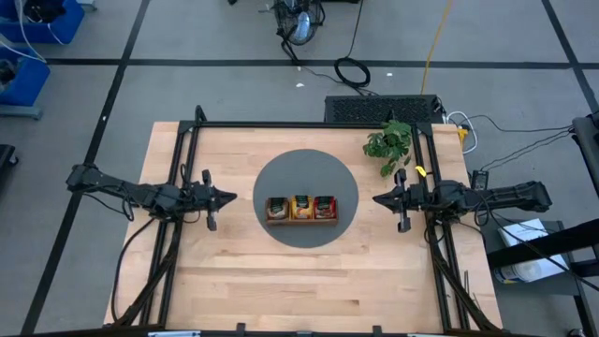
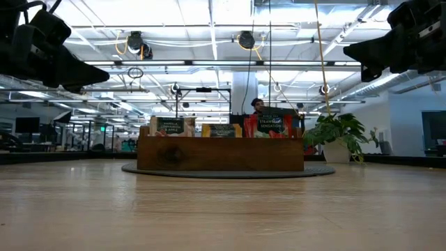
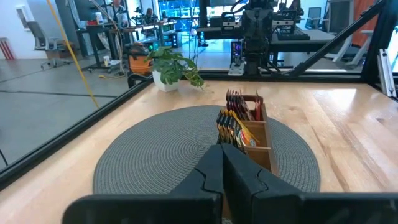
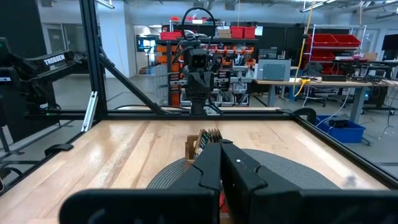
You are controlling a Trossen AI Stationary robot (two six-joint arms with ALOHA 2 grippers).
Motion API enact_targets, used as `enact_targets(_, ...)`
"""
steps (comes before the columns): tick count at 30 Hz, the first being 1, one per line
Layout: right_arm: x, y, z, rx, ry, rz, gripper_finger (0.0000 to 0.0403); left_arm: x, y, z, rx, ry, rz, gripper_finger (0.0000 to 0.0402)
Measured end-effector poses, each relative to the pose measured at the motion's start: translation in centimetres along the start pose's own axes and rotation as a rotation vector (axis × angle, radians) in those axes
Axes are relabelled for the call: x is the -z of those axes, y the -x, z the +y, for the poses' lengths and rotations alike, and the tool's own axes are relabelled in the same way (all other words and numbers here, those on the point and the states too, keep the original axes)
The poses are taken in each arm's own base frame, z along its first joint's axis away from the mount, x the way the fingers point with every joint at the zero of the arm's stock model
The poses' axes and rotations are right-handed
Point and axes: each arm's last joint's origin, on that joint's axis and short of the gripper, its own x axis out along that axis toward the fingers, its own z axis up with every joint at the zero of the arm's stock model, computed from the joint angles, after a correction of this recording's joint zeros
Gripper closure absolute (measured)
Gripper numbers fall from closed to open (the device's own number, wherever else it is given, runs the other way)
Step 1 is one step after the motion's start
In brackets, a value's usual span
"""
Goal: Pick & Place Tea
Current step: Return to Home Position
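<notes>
The tea sachets stand upright in the wooden three-compartment tray (image 1: 300, 219) on the round grey mat (image 1: 305, 171): dark green ones (image 1: 278, 207), orange-yellow ones (image 1: 301, 207) and red ones (image 1: 325, 206). In the low view the sachets (image 2: 270, 125) stick up above the tray's front wall (image 2: 220, 154). My left gripper (image 1: 232, 197) hovers left of the mat, shut, pointing at the tray. My right gripper (image 1: 376, 198) hovers right of the mat, shut, also pointing at the tray. Both touch nothing. In the left wrist view the sachets (image 3: 236, 121) show ahead of the shut fingers (image 3: 222, 163).
A small potted plant (image 1: 390, 145) stands at the far right of the table, near the right arm. Black frame rails (image 1: 184, 168) run along the table's left and right sides. Bare wood (image 1: 309, 290) lies on the near side of the mat.
</notes>
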Motion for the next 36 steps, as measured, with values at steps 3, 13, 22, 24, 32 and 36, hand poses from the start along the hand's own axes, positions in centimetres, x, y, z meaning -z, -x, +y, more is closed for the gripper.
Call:
enact_targets(3, 0.01, 0.00, 0.00, 0.000, 0.000, 0.000, 0.0403, 0.00, 0.00, 0.00, 0.000, 0.000, 0.000, 0.0380)
enact_targets(13, 0.01, 0.00, 0.00, 0.000, 0.000, 0.000, 0.0403, 0.00, 0.00, 0.00, 0.000, 0.000, 0.000, 0.0345)
enact_targets(22, 0.02, 0.00, 0.00, 0.000, 0.000, 0.001, 0.0403, 0.00, 0.00, 0.00, 0.000, 0.000, 0.000, 0.0339)
enact_targets(24, 0.02, 0.00, 0.00, 0.000, 0.000, 0.001, 0.0403, 0.00, 0.00, 0.00, 0.000, 0.000, 0.000, 0.0339)
enact_targets(32, 0.02, 0.00, 0.00, 0.000, 0.000, 0.001, 0.0403, 0.00, 0.00, 0.00, 0.000, -0.001, 0.000, 0.0339)
enact_targets(36, 0.02, 0.00, 0.00, 0.000, 0.000, 0.001, 0.0403, 0.00, 0.00, 0.00, 0.000, 0.000, 0.000, 0.0339)
